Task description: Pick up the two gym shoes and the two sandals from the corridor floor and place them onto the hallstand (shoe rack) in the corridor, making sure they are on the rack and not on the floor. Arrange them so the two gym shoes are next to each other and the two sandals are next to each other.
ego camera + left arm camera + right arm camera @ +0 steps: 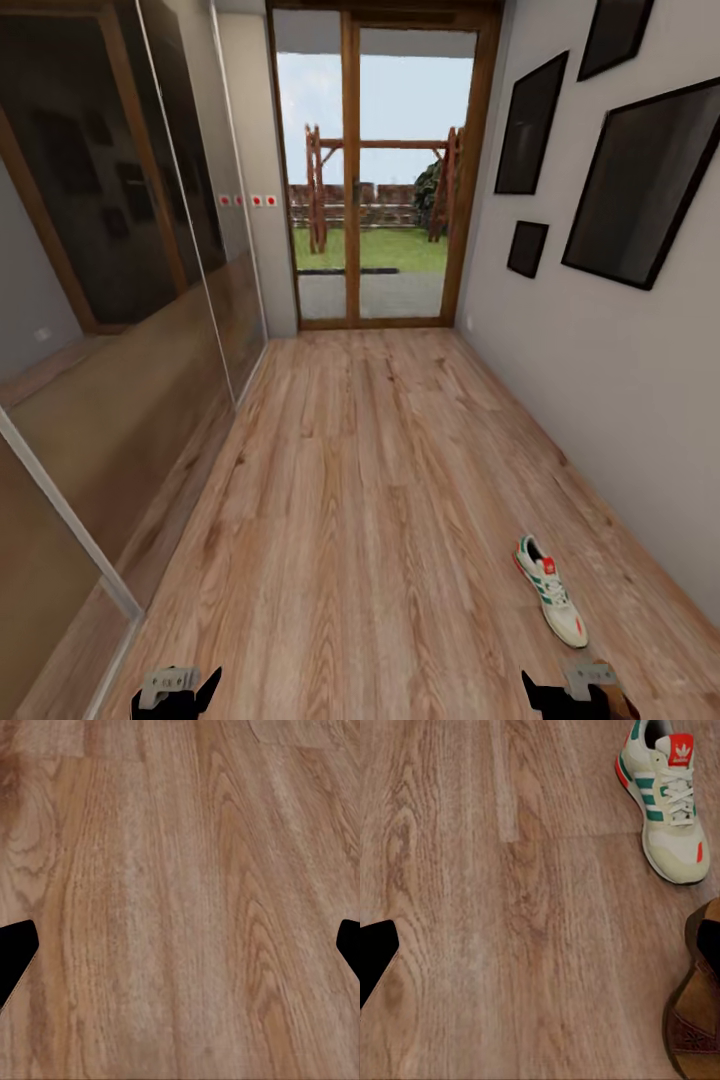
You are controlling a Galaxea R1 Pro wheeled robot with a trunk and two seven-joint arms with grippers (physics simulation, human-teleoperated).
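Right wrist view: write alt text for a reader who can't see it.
One white gym shoe with green stripes and a red tongue label lies on the wood-plank corridor floor. Part of a brown sandal sits close by, apart from the shoe, cut off by the frame edge. Dark fingertips of the open right gripper flank the scene.

Matt wood-grain corridor floor (380, 500), cloth-like gym shoe (669, 802), tooled leather sandal (695, 1020).
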